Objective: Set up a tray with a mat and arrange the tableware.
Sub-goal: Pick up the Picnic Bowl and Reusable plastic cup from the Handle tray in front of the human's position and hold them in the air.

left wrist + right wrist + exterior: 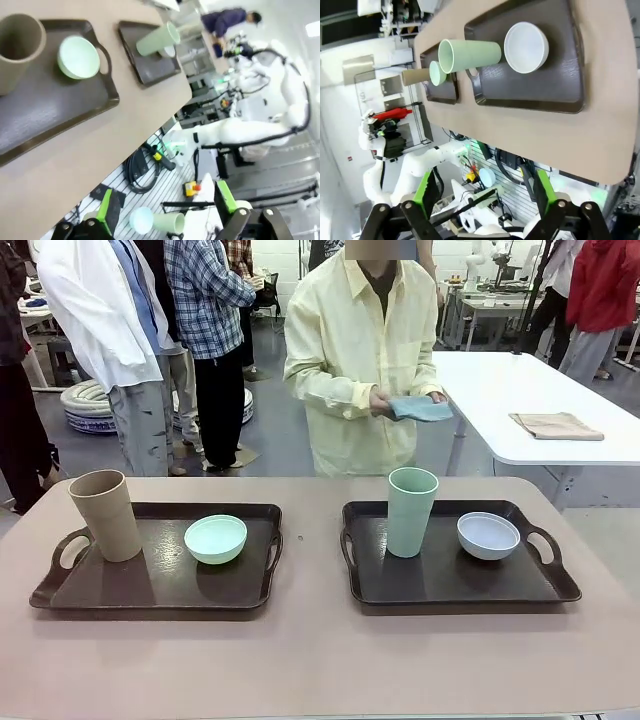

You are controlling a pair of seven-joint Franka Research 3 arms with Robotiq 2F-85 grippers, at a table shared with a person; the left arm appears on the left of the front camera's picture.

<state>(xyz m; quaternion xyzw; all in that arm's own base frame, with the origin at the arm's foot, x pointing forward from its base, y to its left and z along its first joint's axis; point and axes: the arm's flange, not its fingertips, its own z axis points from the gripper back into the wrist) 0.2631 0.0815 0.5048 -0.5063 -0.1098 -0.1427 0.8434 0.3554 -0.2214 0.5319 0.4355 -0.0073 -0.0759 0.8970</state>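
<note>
Beyond, a person (355, 360) holds a blue mat (420, 409).

A robotics lab: white worktables (500, 390) on a grey floor (275, 430), bystanders (205, 310) standing about, coiled cables (140, 172) and a yellow emergency-stop box (191, 188) below the beige table (300, 660).

In the left wrist view the picture's left edge cuts the tan-brown tumbler (17, 47) and the left tray (60, 110) under it. The pale green tumbler (157, 40) covers most of the whitish bowl (170, 51), leaving a sliver. In the right wrist view the mint green bowl (438, 73) hides the tan-brown tumbler's base, and the right tray (530, 90) runs off the top edge. The bottom edges cut the bases of the left gripper (165, 197) and the right gripper (484, 180). In the front view the table (300, 660) hides the person's legs.
</note>
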